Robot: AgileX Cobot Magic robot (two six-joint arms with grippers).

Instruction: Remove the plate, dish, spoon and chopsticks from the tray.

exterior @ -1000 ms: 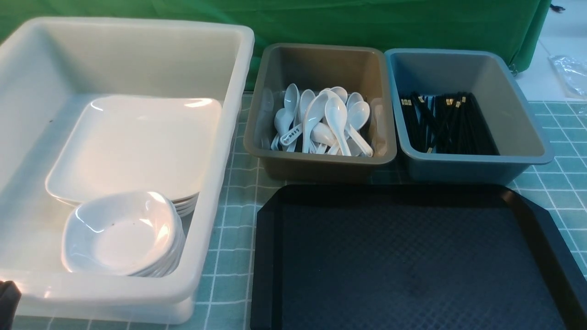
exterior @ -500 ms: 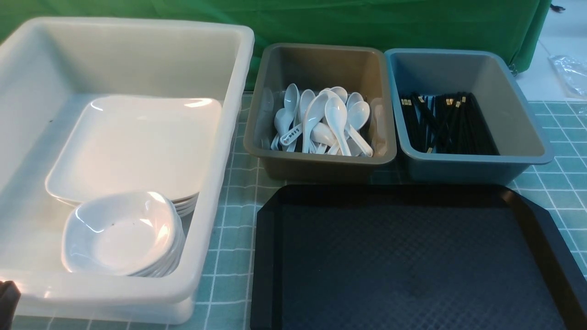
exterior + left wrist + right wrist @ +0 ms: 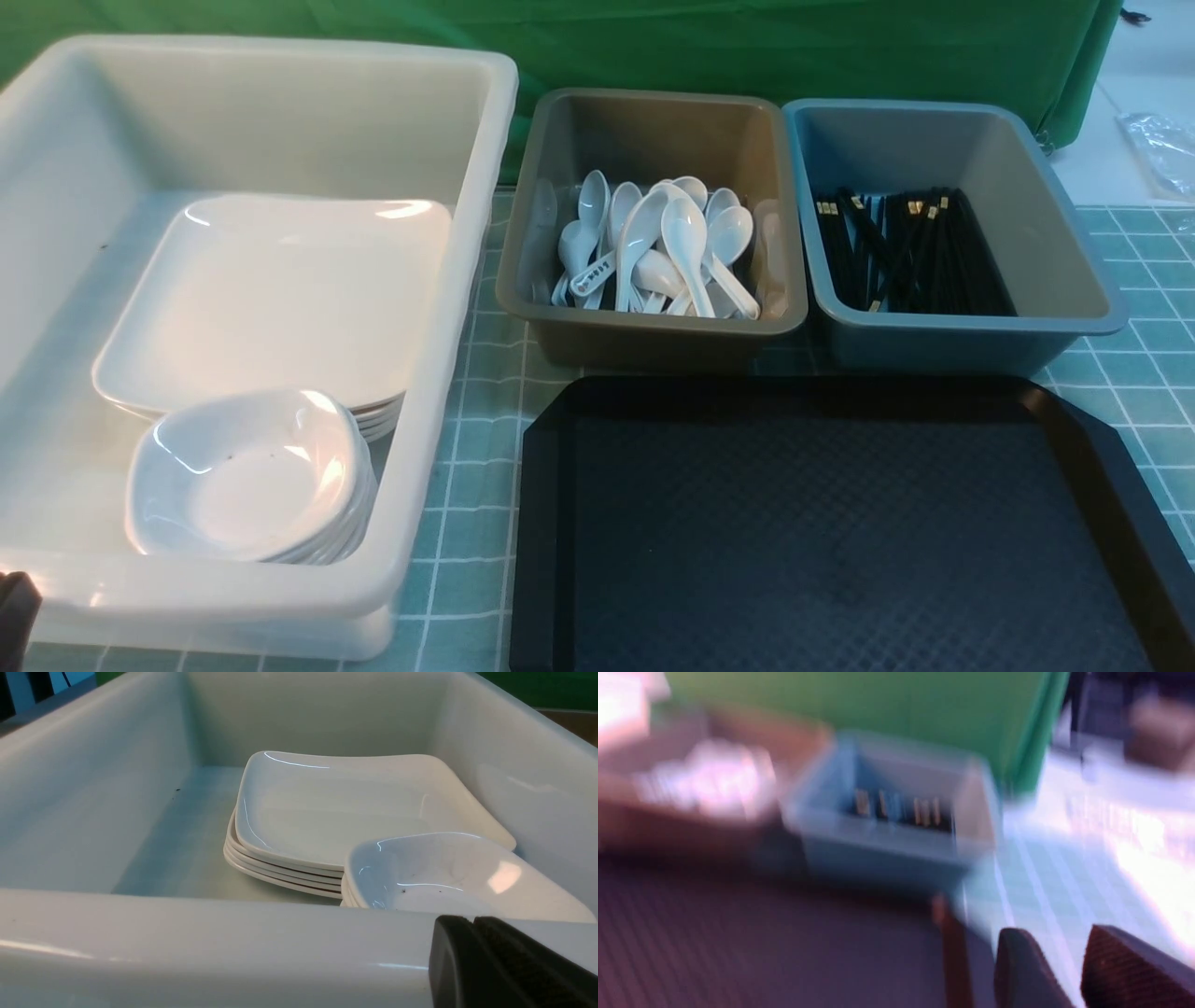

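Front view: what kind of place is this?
Probably a staged dish-return station: sorting tubs of stacked plates, spoons and chopsticks behind a black tray, on a grid mat against a green backdrop.

Bright, even light; plate (image 3: 280, 289) shows glare; right wrist view blurred.

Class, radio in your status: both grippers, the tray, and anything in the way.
Left gripper shut, empty, by white tub. Right gripper open, empty. Tray bare. Nothing in the way.
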